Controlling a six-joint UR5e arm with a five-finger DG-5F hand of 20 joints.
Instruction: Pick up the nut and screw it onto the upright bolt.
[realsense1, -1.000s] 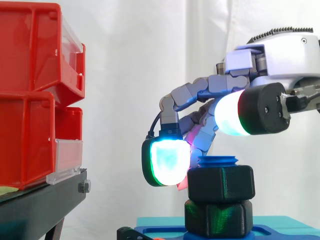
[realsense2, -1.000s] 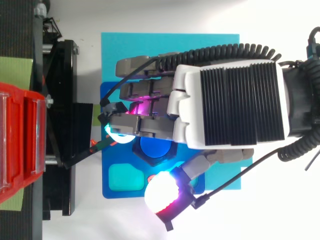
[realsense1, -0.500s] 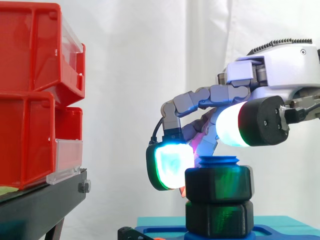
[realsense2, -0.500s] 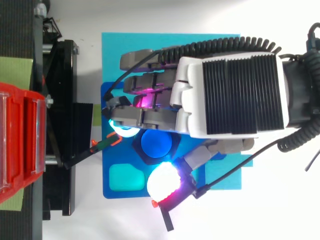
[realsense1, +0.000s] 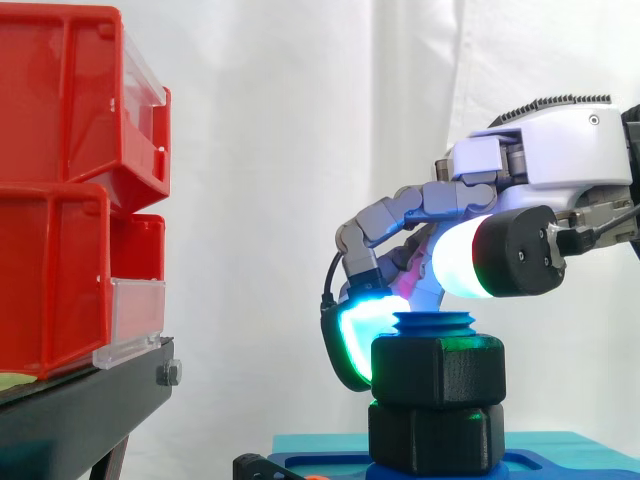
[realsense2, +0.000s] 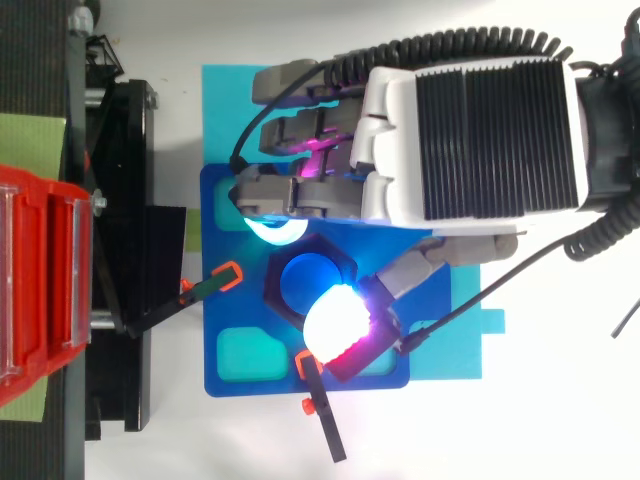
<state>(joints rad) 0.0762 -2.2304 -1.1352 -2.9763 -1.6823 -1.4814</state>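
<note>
Black hex nut (realsense1: 438, 370) sits on the upright blue bolt (realsense2: 308, 283); the hand (realsense2: 470, 120) brackets it, curled fingers (realsense2: 300, 195) gripping nothing, cyan pad (realsense2: 272, 230) at its 11 o'clock, thumb (realsense2: 335, 318) raised above at 5 o'clock

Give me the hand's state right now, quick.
The hand is at the upper nut on the bolt; whether it is gripping that nut cannot be told.
</note>
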